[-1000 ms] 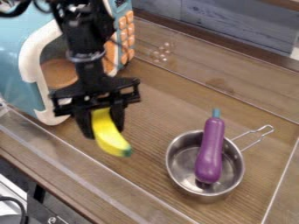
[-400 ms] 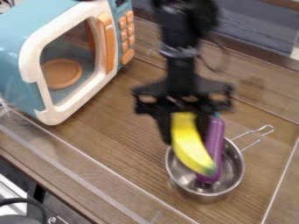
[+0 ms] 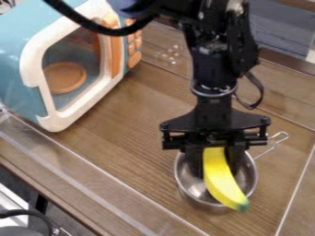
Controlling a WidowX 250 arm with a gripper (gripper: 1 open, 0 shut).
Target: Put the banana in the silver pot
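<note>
A dark brown wood-grain worktop (image 3: 87,157) is filling most of the view, light glinting off its boards. A clear raised edge (image 3: 74,184) is running along its near side, and a teal-and-white toy microwave (image 3: 55,64) is standing at the left.

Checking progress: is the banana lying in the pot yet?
No. The shut tool holds the banana hanging over the silver pot.
</note>
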